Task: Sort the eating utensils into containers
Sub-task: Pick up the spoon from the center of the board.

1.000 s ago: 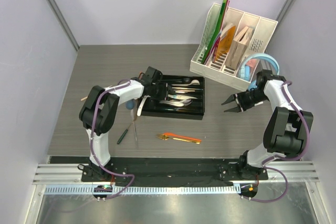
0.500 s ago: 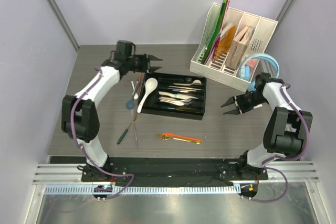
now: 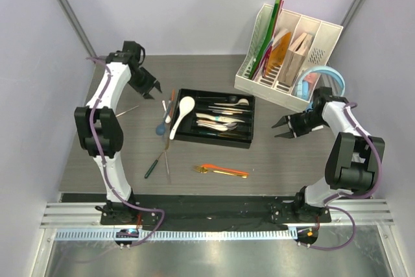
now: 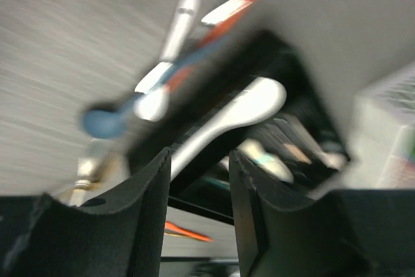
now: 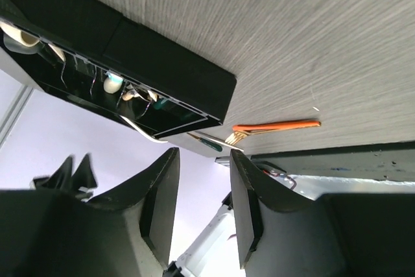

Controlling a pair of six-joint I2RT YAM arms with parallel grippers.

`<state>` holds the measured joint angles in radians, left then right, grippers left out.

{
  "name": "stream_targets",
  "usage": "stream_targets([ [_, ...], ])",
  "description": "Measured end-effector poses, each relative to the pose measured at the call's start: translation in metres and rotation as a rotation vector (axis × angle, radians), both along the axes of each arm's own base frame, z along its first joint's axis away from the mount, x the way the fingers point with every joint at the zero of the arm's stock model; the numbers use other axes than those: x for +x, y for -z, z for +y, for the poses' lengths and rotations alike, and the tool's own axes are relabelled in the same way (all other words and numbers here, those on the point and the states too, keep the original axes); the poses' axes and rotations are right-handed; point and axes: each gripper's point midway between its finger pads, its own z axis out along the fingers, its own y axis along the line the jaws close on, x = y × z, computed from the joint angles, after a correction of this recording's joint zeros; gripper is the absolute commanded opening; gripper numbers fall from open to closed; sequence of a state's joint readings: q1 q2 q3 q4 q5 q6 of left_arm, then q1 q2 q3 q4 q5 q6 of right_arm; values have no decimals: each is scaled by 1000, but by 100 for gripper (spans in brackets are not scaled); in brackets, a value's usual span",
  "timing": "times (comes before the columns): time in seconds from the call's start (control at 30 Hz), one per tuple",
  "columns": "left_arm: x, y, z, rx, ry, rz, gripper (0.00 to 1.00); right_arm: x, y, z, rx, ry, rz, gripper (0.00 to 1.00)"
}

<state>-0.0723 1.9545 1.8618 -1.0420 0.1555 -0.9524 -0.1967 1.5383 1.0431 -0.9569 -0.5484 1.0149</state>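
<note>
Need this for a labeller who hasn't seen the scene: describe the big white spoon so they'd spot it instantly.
Start at the black cutlery tray in the centre. At its left end lies a white soup spoon, bowl at the far end. It is broader and whiter than the slim steel pieces beside it.

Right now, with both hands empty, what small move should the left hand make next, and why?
Probably lower the left hand toward the loose utensils left of the black tray, which lie on the table rather than in a compartment; that hand is open and nearest them.
</note>
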Motion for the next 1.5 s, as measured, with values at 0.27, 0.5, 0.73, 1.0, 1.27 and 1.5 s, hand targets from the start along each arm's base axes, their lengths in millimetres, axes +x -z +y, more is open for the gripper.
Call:
stream_targets([
  [0.27,-45,103,31,208,146,285,41,15,11,17,6,-36,17,42],
  [0.5,-38,126,38,249,179,320,41,38,6,19,3,-50,-32,42],
  [0.73,-10,111,36,255,168,228,42,44,5,19,10,-55,-36,42],
  [1.0,11,130,27,214,185,223,43,49,8,19,19,-60,-29,42],
  [1.27,19,137,22,201,200,226,43,52,7,20,22,-67,-34,42],
  [1.5,22,137,20,200,202,213,43,55,6,19,21,-79,-42,41],
])
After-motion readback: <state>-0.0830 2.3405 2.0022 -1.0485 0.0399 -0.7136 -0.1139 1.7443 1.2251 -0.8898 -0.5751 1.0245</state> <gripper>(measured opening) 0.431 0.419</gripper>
